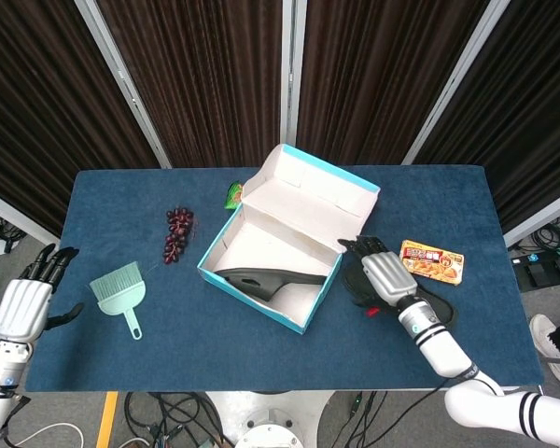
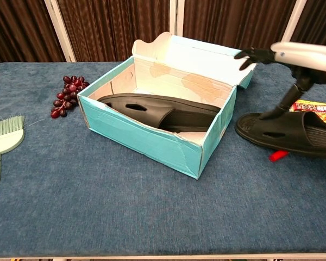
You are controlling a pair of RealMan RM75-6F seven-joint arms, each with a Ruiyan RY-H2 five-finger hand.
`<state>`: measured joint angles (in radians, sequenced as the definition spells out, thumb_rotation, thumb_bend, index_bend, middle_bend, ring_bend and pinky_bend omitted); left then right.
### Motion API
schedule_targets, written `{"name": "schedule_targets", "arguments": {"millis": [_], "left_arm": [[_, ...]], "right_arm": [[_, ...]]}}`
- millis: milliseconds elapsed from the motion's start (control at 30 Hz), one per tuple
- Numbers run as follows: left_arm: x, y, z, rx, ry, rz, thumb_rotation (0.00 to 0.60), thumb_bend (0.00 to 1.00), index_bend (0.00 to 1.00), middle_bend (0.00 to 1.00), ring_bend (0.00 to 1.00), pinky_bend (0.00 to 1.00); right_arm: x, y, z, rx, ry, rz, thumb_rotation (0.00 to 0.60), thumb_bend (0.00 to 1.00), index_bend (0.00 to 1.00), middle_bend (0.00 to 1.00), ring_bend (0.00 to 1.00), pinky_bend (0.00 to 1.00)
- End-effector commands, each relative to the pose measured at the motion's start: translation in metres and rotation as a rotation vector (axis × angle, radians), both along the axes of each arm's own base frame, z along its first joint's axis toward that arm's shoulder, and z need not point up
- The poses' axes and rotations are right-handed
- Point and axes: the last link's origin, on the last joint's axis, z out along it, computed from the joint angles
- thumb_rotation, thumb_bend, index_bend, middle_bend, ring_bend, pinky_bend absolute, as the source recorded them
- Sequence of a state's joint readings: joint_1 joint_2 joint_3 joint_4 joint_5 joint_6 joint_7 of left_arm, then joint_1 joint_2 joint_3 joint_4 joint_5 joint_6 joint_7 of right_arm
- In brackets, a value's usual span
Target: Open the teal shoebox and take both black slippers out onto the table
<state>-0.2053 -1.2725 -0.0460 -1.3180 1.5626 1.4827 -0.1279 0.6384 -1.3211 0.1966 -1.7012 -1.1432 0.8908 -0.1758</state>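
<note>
The teal shoebox point(image 1: 261, 301) point(image 2: 146, 142) stands open mid-table, its lid tipped back. One black slipper point(image 1: 266, 277) point(image 2: 163, 111) lies inside it. The other black slipper point(image 2: 285, 130) point(image 1: 437, 314) lies flat on the table just right of the box. My right hand point(image 1: 385, 276) point(image 2: 304, 54) hovers over that slipper with its fingers point(image 2: 255, 54) stretched out toward the box, and one dark digit reaches down to the slipper's strap. My left hand point(image 1: 23, 306) hangs open off the table's left edge, holding nothing.
A bunch of grapes point(image 1: 177, 233) point(image 2: 68, 95) and a green hand brush point(image 1: 121, 289) point(image 2: 2, 138) lie left of the box. An orange snack packet point(image 1: 432, 261) point(image 2: 315, 107) lies right of the slipper. A red marker point(image 2: 278, 156) pokes out from under the slipper.
</note>
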Motion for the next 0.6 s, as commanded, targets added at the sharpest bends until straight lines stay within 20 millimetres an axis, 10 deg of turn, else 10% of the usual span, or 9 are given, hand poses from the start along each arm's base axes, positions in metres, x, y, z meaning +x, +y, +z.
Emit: {"name": "schedule_targets", "arguments": {"millis": [33, 600], "left_arm": [[-0.001, 0.000, 0.001, 0.001, -0.002, 0.003, 0.600, 0.19, 0.09, 0.12, 0.03, 0.28], [-0.005, 0.000, 0.009, 0.025, -0.010, 0.009, 0.600, 0.19, 0.09, 0.12, 0.03, 0.28]], "right_arm": [[0.022, -0.009, -0.005, 0.006, -0.038, 0.029, 0.600, 0.00, 0.00, 0.14, 0.00, 0.01], [0.089, -0.043, -0.077, 0.111, -0.074, 0.014, 0.600, 0.00, 0.02, 0.20, 0.00, 0.09]]}}
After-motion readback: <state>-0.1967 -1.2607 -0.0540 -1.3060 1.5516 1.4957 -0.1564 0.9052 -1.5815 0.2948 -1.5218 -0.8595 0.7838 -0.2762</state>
